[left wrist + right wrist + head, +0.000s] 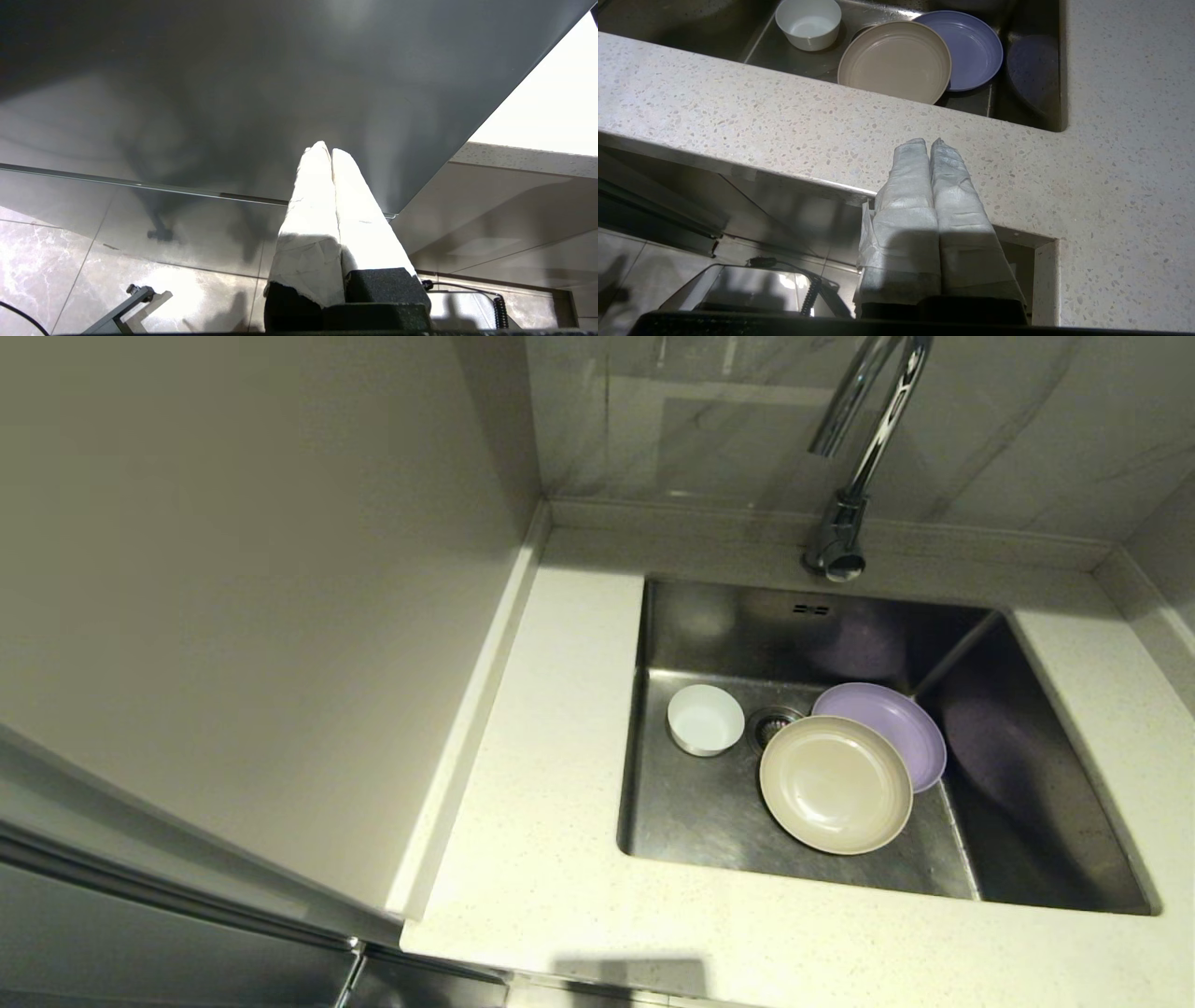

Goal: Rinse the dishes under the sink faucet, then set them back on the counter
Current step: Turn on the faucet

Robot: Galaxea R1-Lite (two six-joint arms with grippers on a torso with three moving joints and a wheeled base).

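Inside the steel sink [709, 812] lie three dishes: a small white bowl [705, 719] [809, 22] at the left, a beige plate [836, 784] [894, 60] in the middle, and a lilac plate [901, 723] [976, 49] partly under it, leaning toward the right wall. The drain strainer [767, 725] peeks out between bowl and plates. The chrome faucet [864, 448] arches over the back rim. My right gripper [929, 141] is shut and empty, held low at the counter's [551, 859] front edge. My left gripper [326, 148] is shut and empty, down beside a grey cabinet panel. Neither arm shows in the head view.
A tall pale cabinet side [252, 616] walls off the counter's left. Grey marbled tile [709, 420] stands behind the faucet. The speckled counter [1120, 154] runs round the sink on all sides. Below lie floor tiles and a coiled cable [809, 291].
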